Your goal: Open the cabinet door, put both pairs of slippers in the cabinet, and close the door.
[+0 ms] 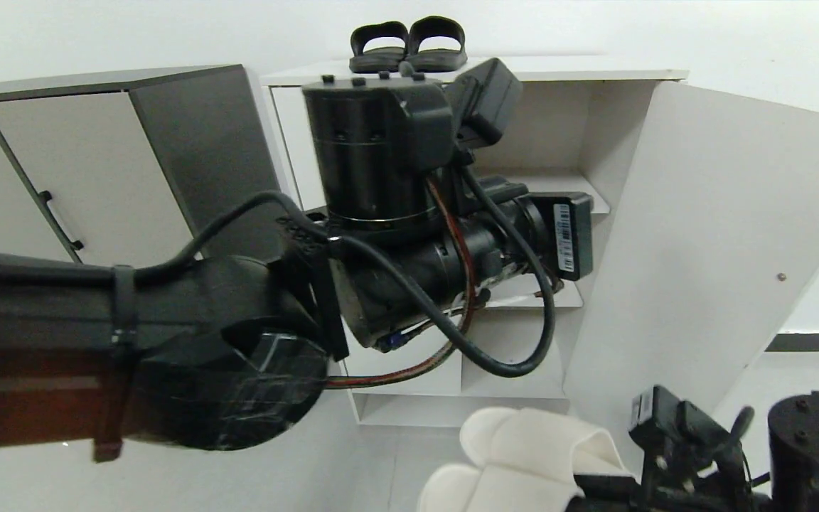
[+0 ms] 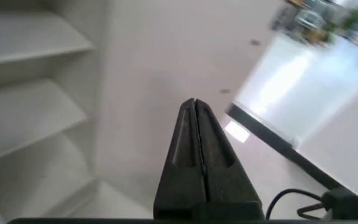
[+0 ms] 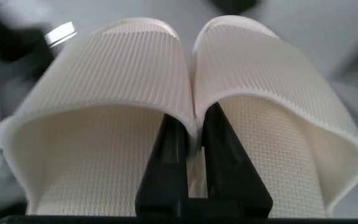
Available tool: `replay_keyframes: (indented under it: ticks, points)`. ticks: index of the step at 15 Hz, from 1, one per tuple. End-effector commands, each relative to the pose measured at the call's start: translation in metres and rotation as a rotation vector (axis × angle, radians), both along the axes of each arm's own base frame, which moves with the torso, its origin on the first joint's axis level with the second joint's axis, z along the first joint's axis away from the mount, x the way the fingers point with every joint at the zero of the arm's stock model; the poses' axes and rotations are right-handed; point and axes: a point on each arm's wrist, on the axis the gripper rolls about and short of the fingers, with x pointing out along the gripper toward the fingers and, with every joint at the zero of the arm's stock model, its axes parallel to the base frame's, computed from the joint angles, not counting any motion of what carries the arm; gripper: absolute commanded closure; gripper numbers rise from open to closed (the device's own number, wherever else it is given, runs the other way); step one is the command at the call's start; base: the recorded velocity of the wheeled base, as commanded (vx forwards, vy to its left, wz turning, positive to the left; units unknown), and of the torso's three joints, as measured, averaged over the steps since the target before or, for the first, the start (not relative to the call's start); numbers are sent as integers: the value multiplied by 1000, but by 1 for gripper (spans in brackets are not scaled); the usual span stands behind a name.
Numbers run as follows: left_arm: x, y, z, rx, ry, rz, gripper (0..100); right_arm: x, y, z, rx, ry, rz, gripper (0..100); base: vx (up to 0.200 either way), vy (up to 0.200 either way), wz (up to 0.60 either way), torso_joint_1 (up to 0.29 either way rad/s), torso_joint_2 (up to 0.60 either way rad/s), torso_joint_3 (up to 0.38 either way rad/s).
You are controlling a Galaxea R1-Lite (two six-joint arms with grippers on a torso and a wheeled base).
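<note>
a: white slippers [image 3: 104, 106]?
b: side by side in the right gripper [image 3: 194, 124], its fingers clamped on the two inner strap edges, low in front of the cabinet [image 1: 580, 71].
a: cabinet door [image 1: 708, 249]?
b: swung wide open. black slippers [image 1: 409, 44] sit on top of the cabinet.
a: left gripper [image 2: 195, 109]?
b: fingers pressed together, near the shelves [image 2: 30, 118]. too blurry to tell which shelf.

The shelves [image 1: 574, 186] of the cabinet [image 1: 616, 135] are largely hidden by the left arm [image 1: 381, 163]. The white slippers [image 1: 523, 448] are cut off by the head view's lower edge. The room [image 2: 319, 25] behind the left fingers [image 2: 216, 155] is blurred.
</note>
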Motion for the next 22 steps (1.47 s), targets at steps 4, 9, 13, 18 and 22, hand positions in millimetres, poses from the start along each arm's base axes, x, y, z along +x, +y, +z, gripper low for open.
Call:
replay_keyframes:
  ticks: [4,9,13,18,22]
  points:
    - [-84,151,20,176,-21,413,100,87,30,17,61,-71,-576,100,0,0,0,0,0,0]
    - [-169,274,4,186,6,1126,100,101,35,6,21,-76,-662,100,0,0,0,0,0,0]
    - [-238,289,-114,258,40,1385,100,101,35,2,5,-75,-684,100,0,0,0,0,0,0]
    - [-249,284,-202,272,-41,1138,100,100,40,-5,-14,-65,-668,100,0,0,0,0,0,0]
    - [-248,279,-206,312,-61,919,100,97,46,-11,-27,-57,-647,100,0,0,0,0,0,0]
